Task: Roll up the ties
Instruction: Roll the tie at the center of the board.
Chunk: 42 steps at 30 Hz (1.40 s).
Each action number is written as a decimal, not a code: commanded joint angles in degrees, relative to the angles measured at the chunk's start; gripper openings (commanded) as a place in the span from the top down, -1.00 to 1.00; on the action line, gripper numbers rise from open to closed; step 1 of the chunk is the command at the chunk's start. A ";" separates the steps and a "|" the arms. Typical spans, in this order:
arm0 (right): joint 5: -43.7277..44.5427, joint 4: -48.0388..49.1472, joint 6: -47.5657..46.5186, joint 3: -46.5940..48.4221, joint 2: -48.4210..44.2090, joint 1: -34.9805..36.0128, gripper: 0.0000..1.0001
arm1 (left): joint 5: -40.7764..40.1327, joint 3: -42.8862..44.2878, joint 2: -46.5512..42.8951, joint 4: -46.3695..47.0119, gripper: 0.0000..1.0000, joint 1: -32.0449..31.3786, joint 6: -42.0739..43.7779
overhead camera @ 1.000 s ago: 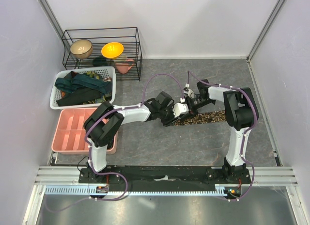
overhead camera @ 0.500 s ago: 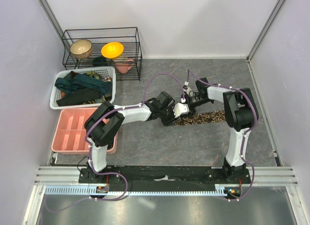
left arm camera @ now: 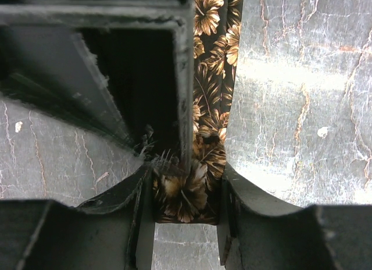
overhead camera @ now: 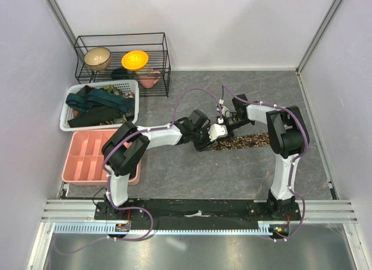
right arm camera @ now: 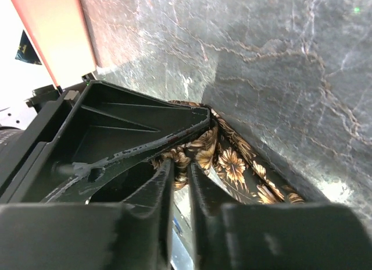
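The left gripper point(left arm camera: 186, 191) pinches one end of the brown tie point(left arm camera: 209, 107) between its jaws. The rest lies flat ahead of them, so the roll has hardly begun. The right gripper point(right arm camera: 181, 168) has its jaws almost together at the tie's edge, but I cannot tell if they hold it. More ties point(overhead camera: 99, 102) wait in the basket point(overhead camera: 65, 120) — none looks rolled.

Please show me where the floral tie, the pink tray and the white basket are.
floral tie point(overhead camera: 247, 141): top view, flat middle stretch.
pink tray point(overhead camera: 84, 146): top view, bare compartment.
white basket point(overhead camera: 67, 109): top view, left wall.
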 commanded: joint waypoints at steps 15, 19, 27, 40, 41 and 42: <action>17.27 -5.28 -10.56 0.00 2.90 -1.94 1.00 | 7.40 -4.96 -1.26 4.41 -0.44 3.21 -5.45; 19.56 -4.32 -10.39 0.08 3.07 -2.02 1.00 | 16.79 -12.42 -4.33 18.90 -0.56 6.46 -8.71; 19.92 -2.12 -9.16 -1.93 2.46 -1.85 1.00 | 19.37 -17.98 -1.45 39.57 -0.57 6.73 -16.43; 20.26 -0.19 -9.34 -3.43 2.63 -0.71 1.00 | 17.34 -14.19 3.40 40.91 -0.15 3.22 -16.89; 20.27 0.08 -9.16 -3.52 2.54 -0.53 1.00 | 17.34 -14.37 3.31 40.73 -0.10 3.04 -16.02; 20.27 0.25 -8.90 -3.52 2.54 -0.44 1.00 | 17.17 -14.46 2.96 40.64 -0.06 2.86 -15.75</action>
